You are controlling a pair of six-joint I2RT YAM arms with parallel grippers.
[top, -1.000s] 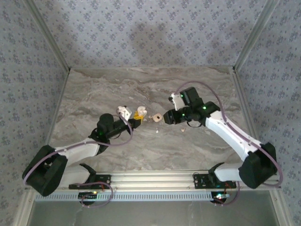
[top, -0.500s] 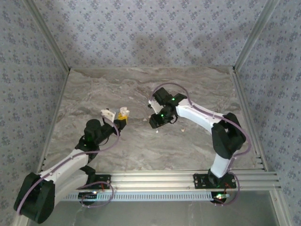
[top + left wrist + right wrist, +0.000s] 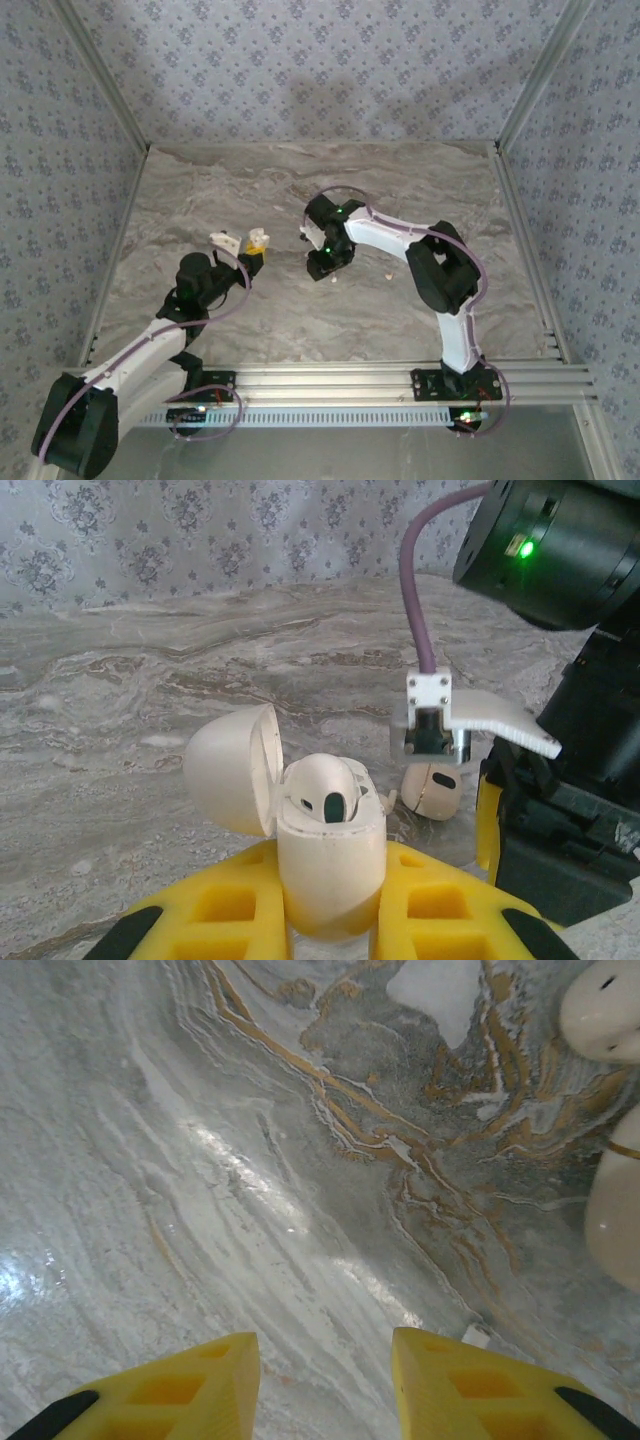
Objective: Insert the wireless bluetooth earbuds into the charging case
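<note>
Soft even light, marble glare, sharp

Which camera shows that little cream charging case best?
The left wrist view. The charging case sits close up, gripped by the left tool, lid swung open. In the top view it is a pale speck at that tool's tip. The right wrist view has cream shapes at its edge, unidentifiable.

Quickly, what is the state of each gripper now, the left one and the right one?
Left gripper: closed on the small cream-peach plastic charging case.
Right gripper: open, holding nothing.
</note>
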